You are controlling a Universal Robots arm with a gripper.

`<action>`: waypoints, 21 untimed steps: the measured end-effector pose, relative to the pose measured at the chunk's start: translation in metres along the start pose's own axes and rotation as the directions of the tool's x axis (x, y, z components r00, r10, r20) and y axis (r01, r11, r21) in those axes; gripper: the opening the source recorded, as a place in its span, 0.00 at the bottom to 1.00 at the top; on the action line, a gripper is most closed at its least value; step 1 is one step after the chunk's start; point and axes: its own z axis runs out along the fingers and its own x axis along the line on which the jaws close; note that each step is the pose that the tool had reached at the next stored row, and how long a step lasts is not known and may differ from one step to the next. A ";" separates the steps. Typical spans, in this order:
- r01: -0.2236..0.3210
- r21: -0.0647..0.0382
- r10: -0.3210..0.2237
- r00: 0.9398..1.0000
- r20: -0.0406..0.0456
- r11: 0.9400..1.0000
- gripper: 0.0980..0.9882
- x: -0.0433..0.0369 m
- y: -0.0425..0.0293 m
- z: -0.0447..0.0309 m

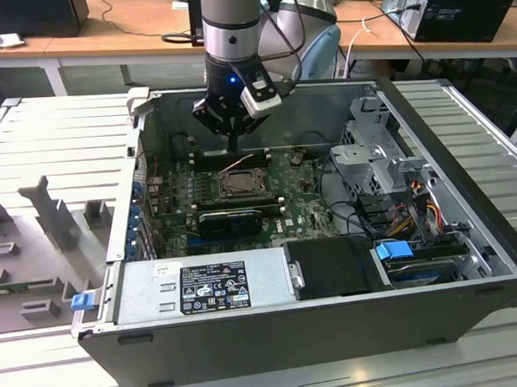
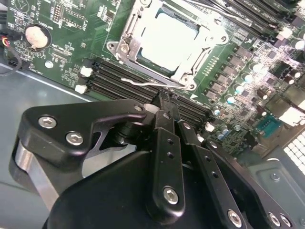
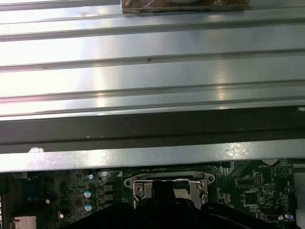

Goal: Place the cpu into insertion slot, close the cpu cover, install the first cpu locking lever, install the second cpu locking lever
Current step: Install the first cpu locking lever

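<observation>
The arm reaches down into an open computer case (image 1: 335,328) that sits on a ribbed grey table (image 1: 56,135). In the exterior view the tool (image 1: 233,145) hangs over the green motherboard (image 1: 303,210), just behind the insertion slot (image 1: 239,182) on the side nearest the case's back wall. Its black fingers (image 2: 167,124) are pressed together to a narrow point, with nothing seen between them.

In the second wrist view the tool (image 2: 164,106) has its tip over the long black memory slots (image 2: 112,76), right beside the socket's edge. The cpu (image 2: 172,40) lies flat in the insertion slot (image 2: 113,46), its pale metal top showing through the square cut-out of the cpu cover (image 2: 136,26), which lies down over it. A thin wire lever (image 2: 140,82) runs along the socket side closest to the tool tip; I cannot tell whether it is hooked down
</observation>
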 end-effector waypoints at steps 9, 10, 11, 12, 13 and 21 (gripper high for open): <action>0.000 0.000 0.000 1.000 0.000 1.000 0.01 -0.0188 0.0012 0.0007; 0.000 -0.005 0.000 1.000 0.000 1.000 0.01 -0.0210 0.0011 0.0008; 0.000 -0.026 0.000 1.000 -0.002 1.000 0.01 -0.0212 0.0008 0.0009; 0.008 -0.039 -0.008 1.000 -0.003 0.999 0.01 -0.0211 0.0005 0.0017; 0.019 -0.040 -0.019 1.000 -0.003 0.999 0.01 -0.0211 0.0005 0.0027; 0.066 -0.041 -0.066 0.998 -0.004 0.997 0.01 -0.0181 -0.0002 0.0133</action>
